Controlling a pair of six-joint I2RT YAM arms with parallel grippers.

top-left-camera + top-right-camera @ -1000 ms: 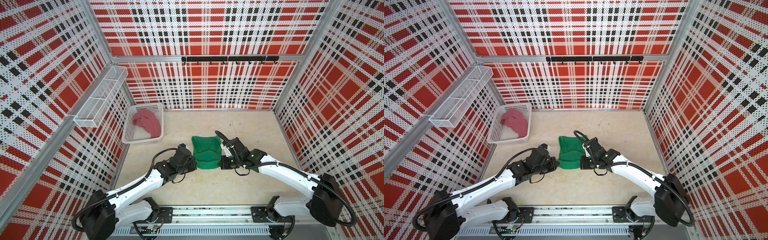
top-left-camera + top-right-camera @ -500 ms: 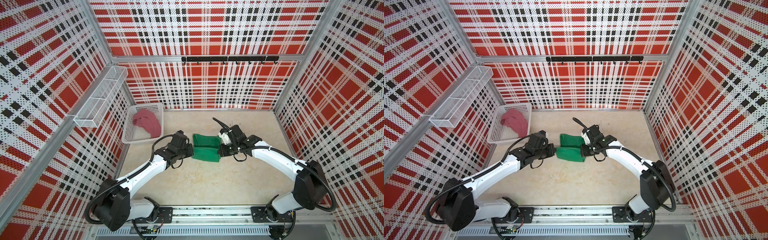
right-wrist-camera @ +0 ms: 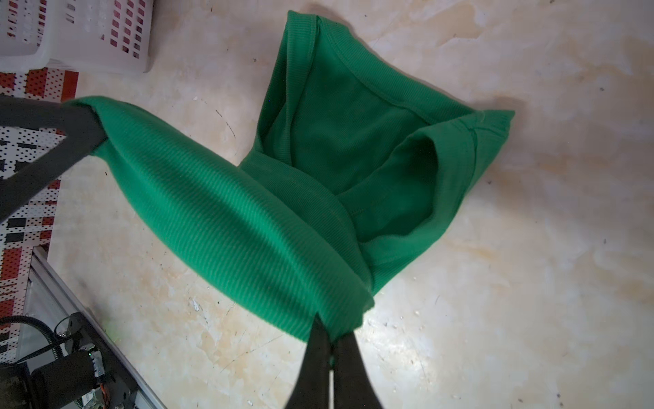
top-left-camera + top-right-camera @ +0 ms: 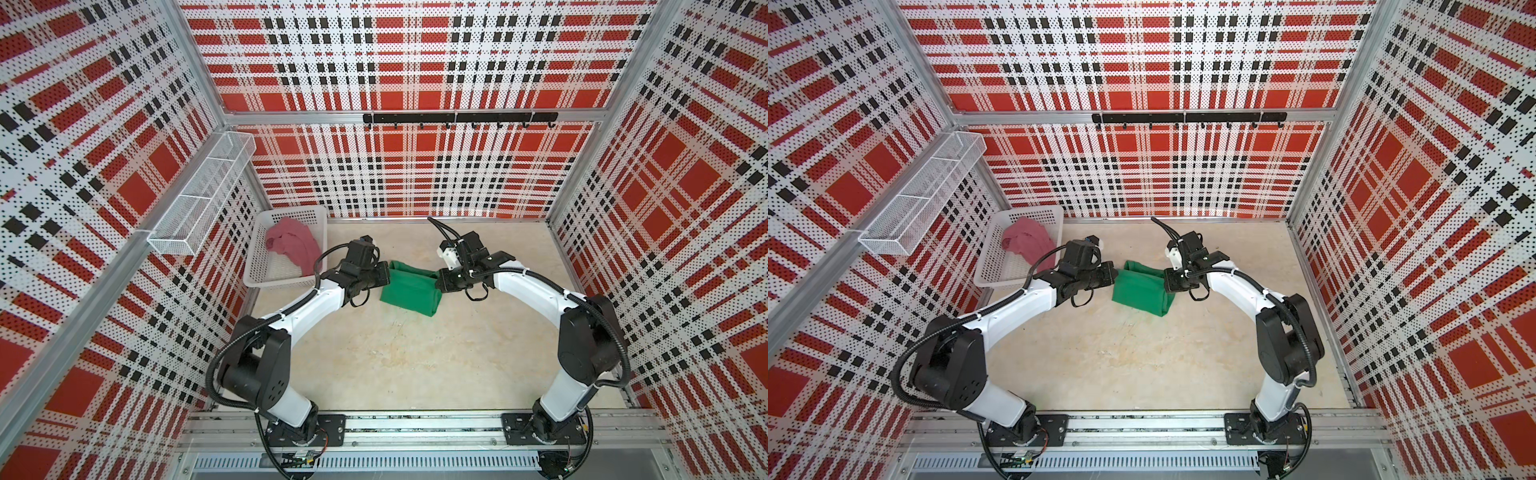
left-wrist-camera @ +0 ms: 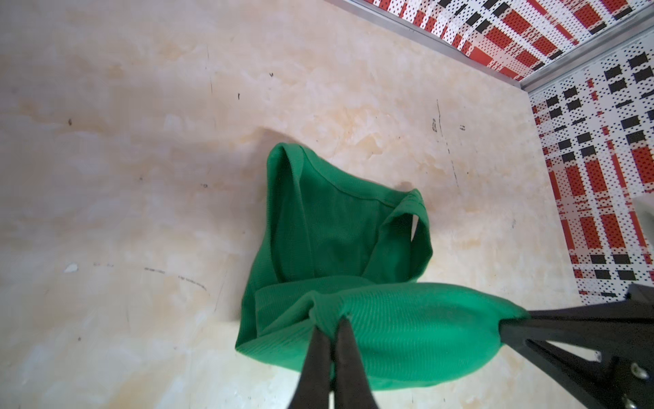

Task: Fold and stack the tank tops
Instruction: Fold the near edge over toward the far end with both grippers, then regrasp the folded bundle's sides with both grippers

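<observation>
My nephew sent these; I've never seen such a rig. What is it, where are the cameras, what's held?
Two white robot arms stand at the front of a beige table. Two pictures look down from overhead; the other two come from a camera on each wrist. Each arm ends in a gripper. The left gripper and right gripper are both shut on the green tank top, holding one edge up while the rest lies on the table. A pink tank top lies in the white basket.
</observation>
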